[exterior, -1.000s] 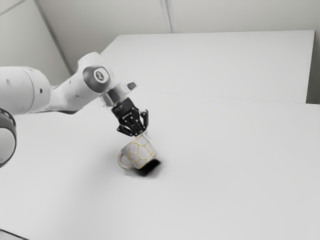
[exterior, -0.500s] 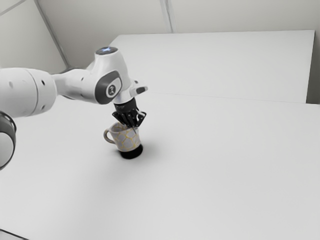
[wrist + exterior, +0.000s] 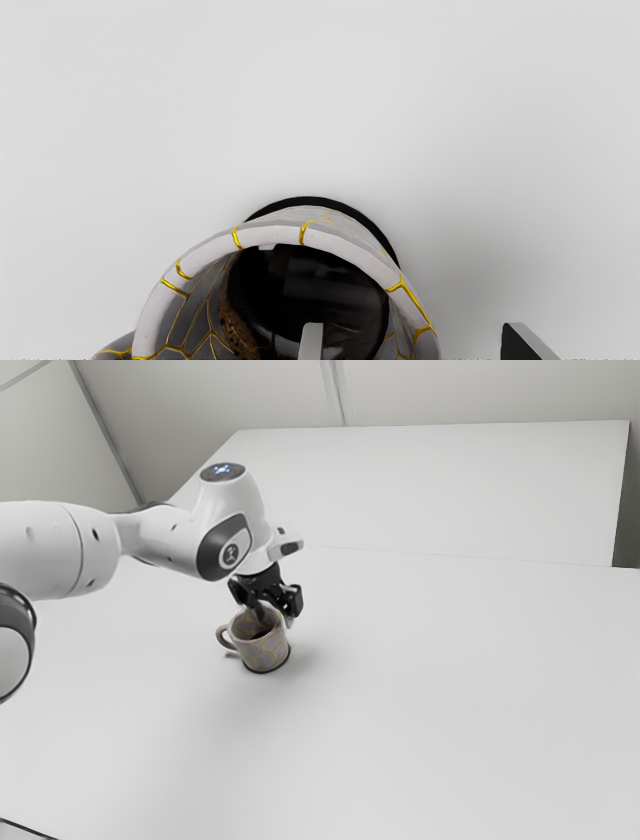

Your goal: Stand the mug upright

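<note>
My gripper (image 3: 276, 616) is at the top of the mug (image 3: 263, 652), on the side away from its handle (image 3: 227, 638). The mug stands upright on the table, mouth up, handle toward the exterior view's left. In the wrist view the gripper (image 3: 412, 341) is open and straddles the wall of the mug (image 3: 272, 235): one finger (image 3: 311, 342) reaches into the mouth, the other (image 3: 530, 345) stands outside with a gap to the wall. Dark contents show inside the mug.
The white table (image 3: 440, 700) extends around the mug, with a thin dark shadow at its base. A pale upright panel (image 3: 430, 490) rises behind the table. A dark line crosses the exterior view's lower left corner.
Tilted and held above the table at first, the mug turned upright and was lowered onto the surface. My hand swung to point more downward, and its fingers have opened off the mug's wall.
</note>
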